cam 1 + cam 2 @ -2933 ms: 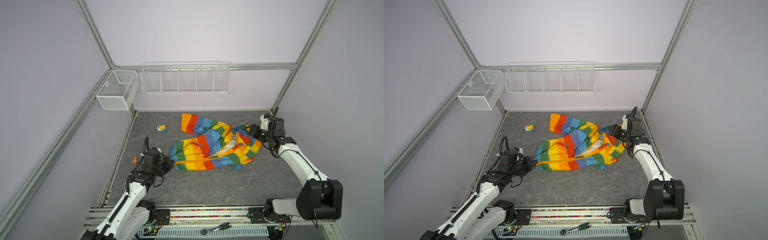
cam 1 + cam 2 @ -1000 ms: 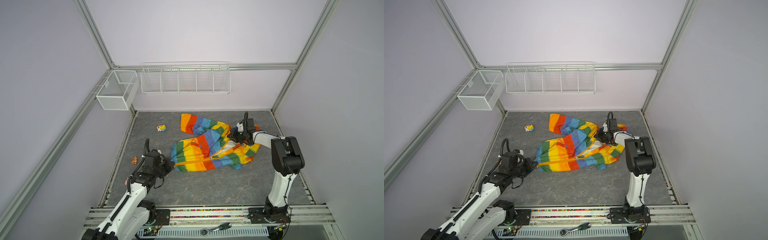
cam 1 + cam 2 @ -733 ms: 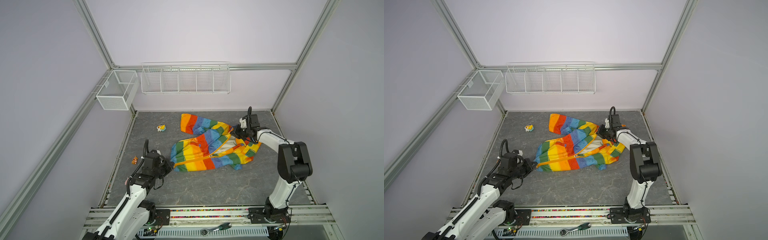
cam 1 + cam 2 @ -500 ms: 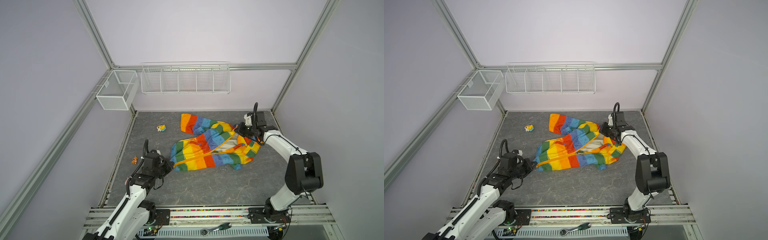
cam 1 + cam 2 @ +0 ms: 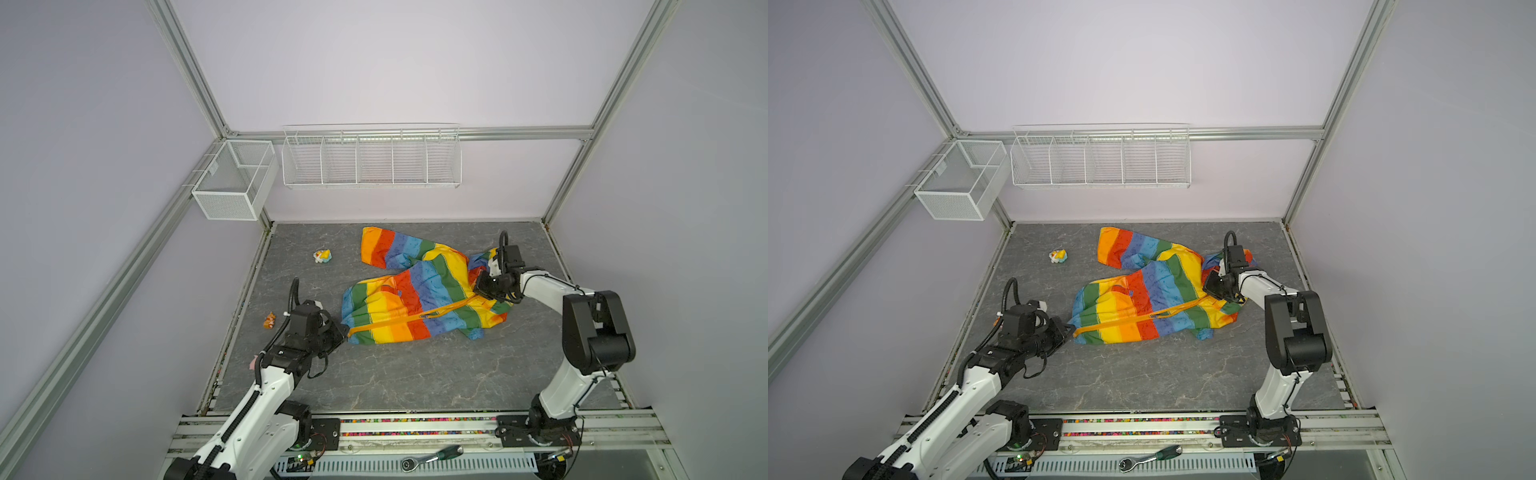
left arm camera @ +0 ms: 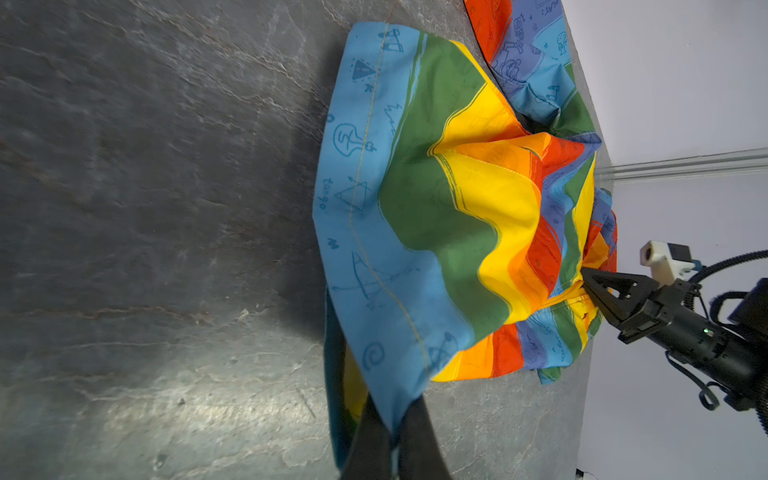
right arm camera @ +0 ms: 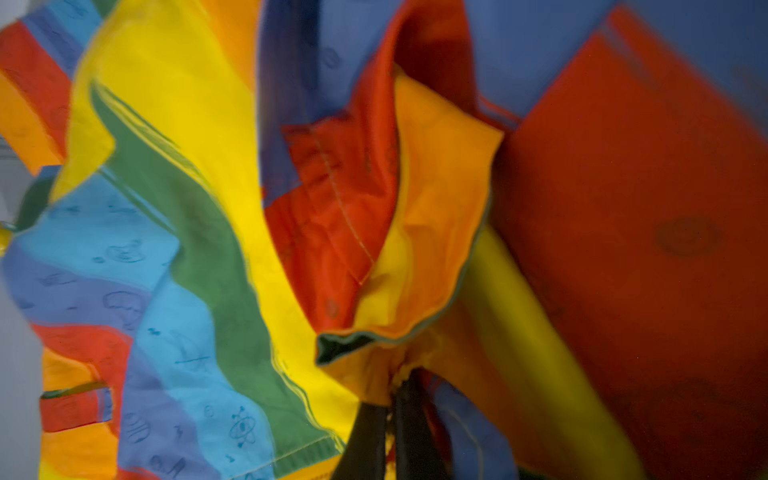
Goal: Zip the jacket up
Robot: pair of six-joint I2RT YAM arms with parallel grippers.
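Rainbow-striped thin cloth, spread in a crumpled heap: shows the jacket [image 5: 409, 297] lying on the table [image 5: 415, 374], below and in front of the wire rack [image 5: 371, 160]. Looks pulled into a slant, with the hem end farthest from the rack and the collar end nearer it. Shows the left jaws clenched on the blue hem corner [image 6: 374, 365] at that far end. Shows the right jaws clenched on bunched yellow cloth at the end nearer the rack, by the top of the orange-yellow zipper [image 5: 386, 324]. Reads as partly done: seems closed from the hem up to a small dark slider [image 5: 424, 316] about midway along, though too small for certainty. Beyond that, on the side toward the rack, appears to split into two tapes, so probably still open up to the collar. Leaves, on this judgement, the upper stretch to close. Calls for a hold on the slider itself, not in either set of jaws now. Cannot tell teeth from cloth in the blurred right wrist grip.
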